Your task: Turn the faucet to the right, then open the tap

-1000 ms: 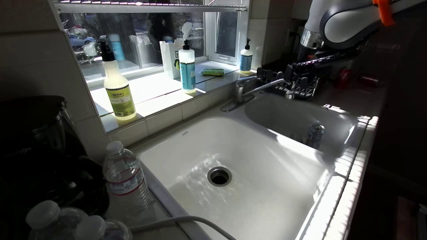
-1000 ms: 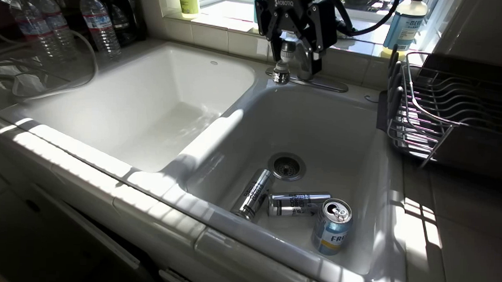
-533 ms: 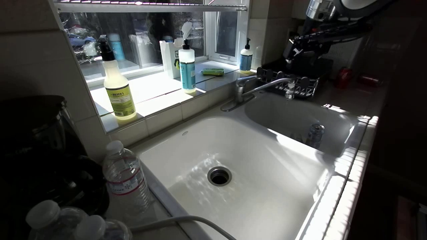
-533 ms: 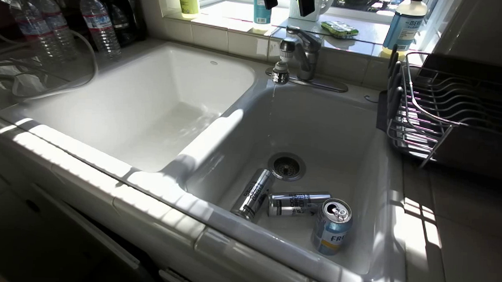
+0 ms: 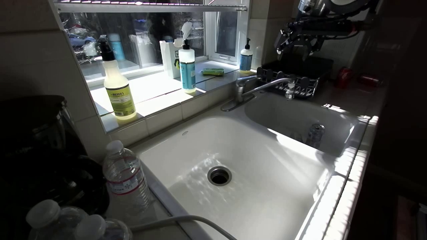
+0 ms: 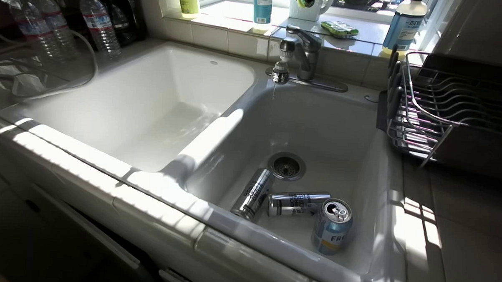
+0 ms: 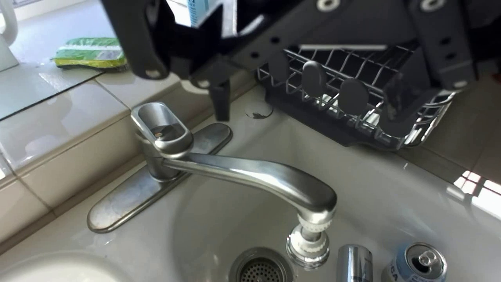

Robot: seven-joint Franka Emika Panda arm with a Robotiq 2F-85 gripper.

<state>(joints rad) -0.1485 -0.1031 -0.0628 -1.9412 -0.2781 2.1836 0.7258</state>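
The faucet's chrome spout [image 7: 258, 170] points out over the basin that holds the cans. It also shows in both exterior views [image 5: 267, 86] [image 6: 288, 45]. A chrome and white spray head [image 7: 308, 244] hangs from its end. A thin trickle of water [image 6: 273, 96] falls from it. The tap [image 7: 162, 127] is the stubby chrome handle on the base column, also in both exterior views [image 5: 247, 79] [image 6: 308, 38]. My gripper [image 5: 292, 55] is open and empty, above and apart from both. In the wrist view my gripper [image 7: 307, 117] has its fingers wide apart.
A wire dish rack [image 6: 444, 110] stands beside the basin. Several cans [image 6: 299, 203] lie or stand in that basin. A raised divider [image 6: 209, 135] separates the basins. Soap bottles [image 5: 187, 71] and a green packet [image 5: 212, 72] stand on the sill. Water bottles [image 5: 125, 176] stand on the counter.
My gripper was down around the spout near the tap. It has risen and backed away, leaving both uncovered. The spout stays in the same place. The trickle below it shows more clearly.
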